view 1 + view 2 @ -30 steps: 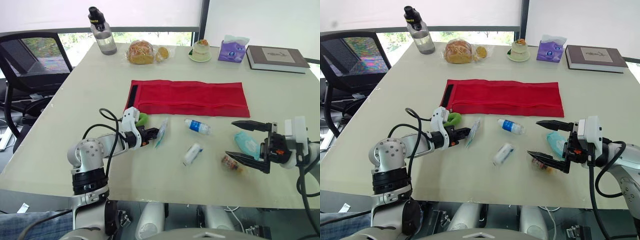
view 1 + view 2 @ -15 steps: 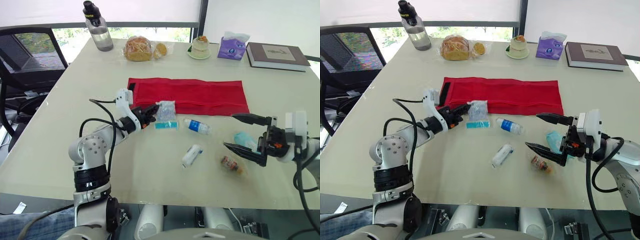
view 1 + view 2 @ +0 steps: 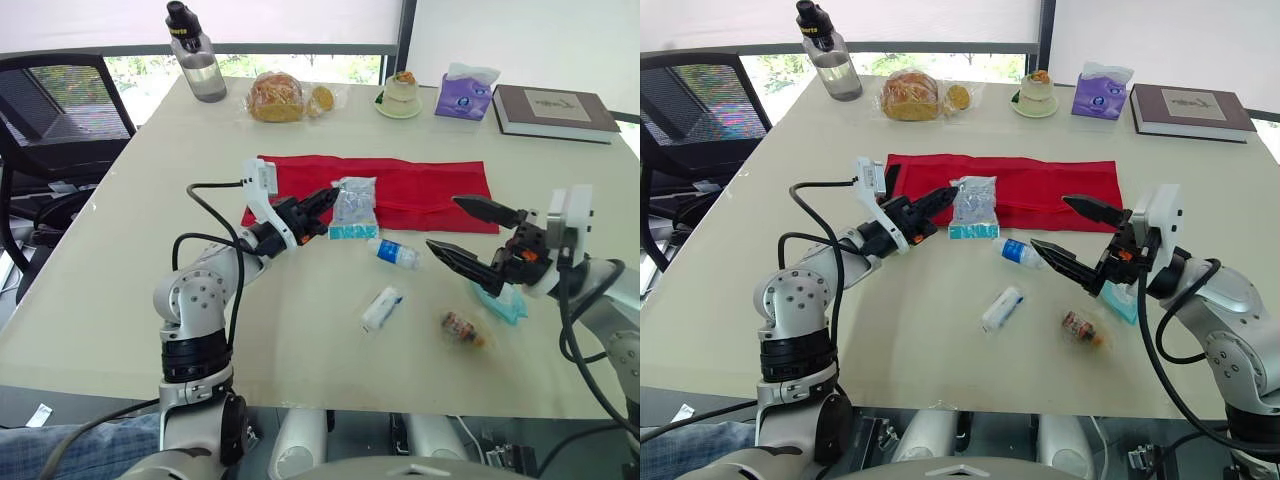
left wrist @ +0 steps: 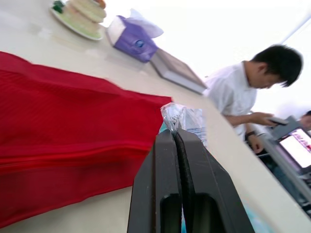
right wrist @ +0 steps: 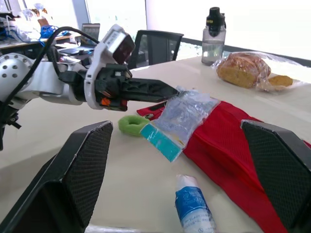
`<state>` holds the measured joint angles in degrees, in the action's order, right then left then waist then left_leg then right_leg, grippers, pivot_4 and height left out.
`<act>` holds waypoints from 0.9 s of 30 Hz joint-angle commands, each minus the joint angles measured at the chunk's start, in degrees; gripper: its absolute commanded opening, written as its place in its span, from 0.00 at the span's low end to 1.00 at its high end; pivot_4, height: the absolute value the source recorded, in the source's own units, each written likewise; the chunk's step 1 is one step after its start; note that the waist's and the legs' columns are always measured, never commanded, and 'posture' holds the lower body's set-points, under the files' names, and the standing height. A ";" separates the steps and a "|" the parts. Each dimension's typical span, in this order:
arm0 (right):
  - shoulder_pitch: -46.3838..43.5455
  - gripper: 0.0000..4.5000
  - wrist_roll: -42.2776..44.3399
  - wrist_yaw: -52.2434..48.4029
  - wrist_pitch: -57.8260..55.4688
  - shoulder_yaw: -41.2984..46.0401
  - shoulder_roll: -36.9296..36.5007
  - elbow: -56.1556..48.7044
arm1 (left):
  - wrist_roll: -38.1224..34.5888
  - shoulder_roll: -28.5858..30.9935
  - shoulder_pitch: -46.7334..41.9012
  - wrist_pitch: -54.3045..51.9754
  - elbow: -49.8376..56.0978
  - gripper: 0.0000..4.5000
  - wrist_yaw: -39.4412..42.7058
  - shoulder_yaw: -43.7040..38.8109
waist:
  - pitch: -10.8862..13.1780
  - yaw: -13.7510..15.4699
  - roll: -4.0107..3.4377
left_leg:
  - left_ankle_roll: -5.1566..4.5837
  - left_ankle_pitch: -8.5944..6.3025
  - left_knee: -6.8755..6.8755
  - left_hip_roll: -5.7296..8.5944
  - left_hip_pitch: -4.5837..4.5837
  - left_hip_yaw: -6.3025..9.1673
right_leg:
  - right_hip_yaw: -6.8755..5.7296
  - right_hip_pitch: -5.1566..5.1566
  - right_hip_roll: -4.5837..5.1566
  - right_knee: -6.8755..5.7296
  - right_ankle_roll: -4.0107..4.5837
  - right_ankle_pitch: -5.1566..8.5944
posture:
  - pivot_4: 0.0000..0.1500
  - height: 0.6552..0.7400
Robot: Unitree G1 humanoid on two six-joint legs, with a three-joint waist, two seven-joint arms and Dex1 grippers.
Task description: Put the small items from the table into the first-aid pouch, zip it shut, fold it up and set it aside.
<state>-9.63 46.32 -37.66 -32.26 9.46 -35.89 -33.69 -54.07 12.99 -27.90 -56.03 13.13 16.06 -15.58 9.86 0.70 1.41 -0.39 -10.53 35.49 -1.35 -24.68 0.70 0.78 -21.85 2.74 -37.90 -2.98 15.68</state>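
l gripper point(image 3: 325, 198) shut tight on the top edge of a clear plastic packet point(image 3: 354, 205) w/ a teal strip at its lower end. packet hangs off the tabletop point(image 3: 150, 170), over the near edge of the red first-aid pouch point(image 3: 430, 185). pouch lies flat & unfolded across mid tabletop. r gripper point(image 3: 445, 222) gaping wide, nothing in it, held above the tabletop just right of a small blue-label bottle point(image 3: 395, 253). teal packet point(image 3: 503, 302) lies below r gripper's wrist. white tube point(image 3: 382, 308) near front centre, small wrapped item point(image 3: 462, 329) right of it, both apart from the pouch. green ring point(image 5: 130, 124) on tabletop by pouch's left corner, under l gripper. far edge: water bottle point(image 3: 196, 55), bagged bread point(image 3: 278, 100), cake on plate point(image 3: 403, 98), purple tissue pack point(image 3: 462, 92), book point(image 3: 550, 108). person point(image 4: 245, 92) beyond the tabletop in l wrist view.
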 commanded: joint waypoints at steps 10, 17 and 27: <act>-6.47 1.00 16.22 13.65 -14.47 -0.04 5.26 1.10 | -13.51 1.05 -1.74 -0.07 2.92 0.01 3.18 -1.12 | 0.00 -0.06 0.00 | -0.01 0.00 0.04 -0.01 0.00 -0.01 | 0.02 0.00 -0.03 -0.04 0.00 0.00 | 1.00 1.00; -11.07 1.00 24.03 24.01 -20.84 -1.74 8.39 2.68 | -15.56 0.71 -2.91 0.78 2.12 0.01 4.02 0.59 | 0.01 -0.11 -0.02 | -0.01 0.00 0.05 -0.02 0.00 0.00 | 0.01 0.00 -0.06 -0.05 0.01 0.00 | 1.00 1.00; -14.02 1.00 27.37 34.89 -21.26 -3.39 13.33 3.74 | -15.74 -1.02 -2.63 2.39 1.73 0.01 3.89 2.38 | 0.01 -0.15 -0.02 | -0.01 0.00 0.05 -0.02 -0.02 0.00 | 0.02 -0.01 -0.06 -0.05 0.00 0.00 | 1.00 1.00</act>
<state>-22.78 72.71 -4.62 -53.76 6.22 -23.15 -29.37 -68.67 12.14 -29.69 -54.74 13.31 19.21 -13.40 9.87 0.55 1.38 -0.40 -10.53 35.53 -1.37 -24.69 0.69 0.80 -21.86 2.67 -37.95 -2.98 15.67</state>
